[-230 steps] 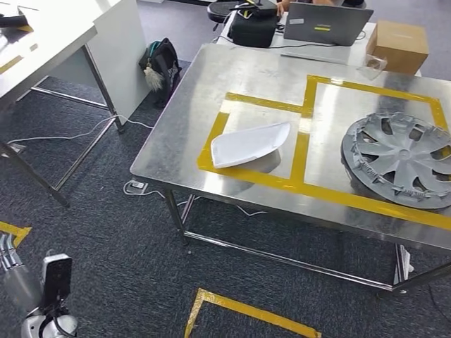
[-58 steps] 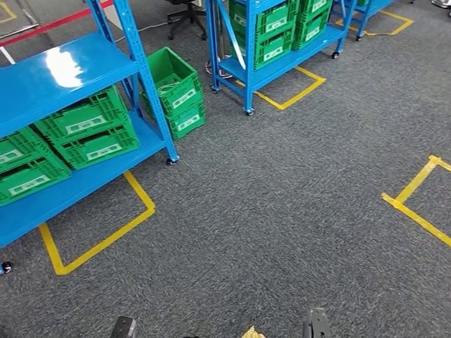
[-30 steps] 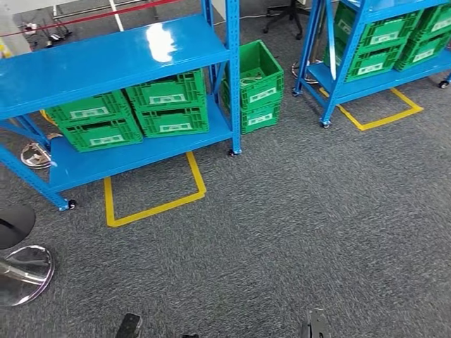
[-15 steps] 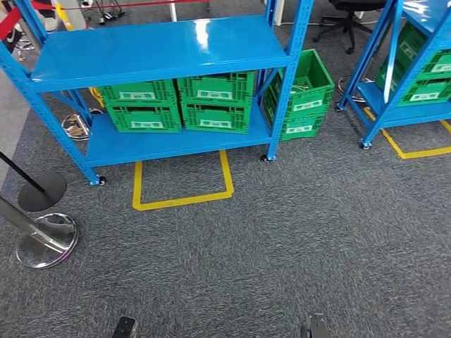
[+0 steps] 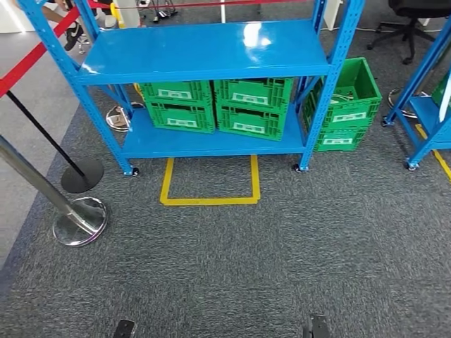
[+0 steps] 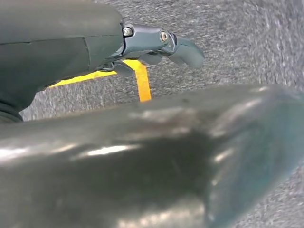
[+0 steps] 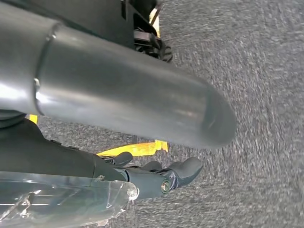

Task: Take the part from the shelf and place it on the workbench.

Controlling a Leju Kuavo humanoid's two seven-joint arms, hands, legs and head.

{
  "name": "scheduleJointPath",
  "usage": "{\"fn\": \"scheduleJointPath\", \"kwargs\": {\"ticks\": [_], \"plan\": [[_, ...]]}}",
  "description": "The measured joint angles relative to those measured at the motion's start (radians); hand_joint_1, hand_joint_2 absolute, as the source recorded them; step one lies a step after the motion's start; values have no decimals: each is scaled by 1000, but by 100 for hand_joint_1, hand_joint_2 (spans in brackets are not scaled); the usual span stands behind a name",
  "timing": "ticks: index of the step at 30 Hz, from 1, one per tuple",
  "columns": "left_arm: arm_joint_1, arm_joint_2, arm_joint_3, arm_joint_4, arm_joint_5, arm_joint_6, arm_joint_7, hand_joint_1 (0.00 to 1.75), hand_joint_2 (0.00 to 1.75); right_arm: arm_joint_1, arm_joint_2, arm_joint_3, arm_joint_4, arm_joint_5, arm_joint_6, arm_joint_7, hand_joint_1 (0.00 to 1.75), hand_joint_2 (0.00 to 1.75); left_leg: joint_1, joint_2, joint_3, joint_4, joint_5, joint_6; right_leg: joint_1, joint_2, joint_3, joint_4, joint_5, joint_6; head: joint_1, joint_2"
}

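Note:
A blue metal shelf stands straight ahead across the grey carpet. Its upper board is bare and glossy. Green crates sit in a row on its lower board. My left hand hangs over the carpet with its dark fingers stretched out and nothing in it. My right hand hangs the same way, fingers out and holding nothing.
A yellow taped square marks the floor in front of the shelf. Two stanchion bases with a red belt stand at the left. A loose green crate sits beside the shelf's right post, and a second blue shelf stands at the right edge.
The camera has turned away from the workbench to the shelves. Over the last second the blue shelf has slid toward the middle of the picture. Both hands still hang with nothing in them.

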Motion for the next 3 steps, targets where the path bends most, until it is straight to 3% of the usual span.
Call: {"fn": "scheduleJointPath", "kwargs": {"ticks": [1,3], "plan": [[3,0,2,0,1,0,-1,0,0,1,0,1,0,0,1,-1,0,0,0,2,-14,15,11,1,1,-13,6,0,-6,0,0,0],[8,0,5,0,2,0,-4,0,0,2,-1,4,0,1,1,-2,0,0,-1,5,-2,-25,57,7,3,-31,18,0,-16,1,0,0]]}}
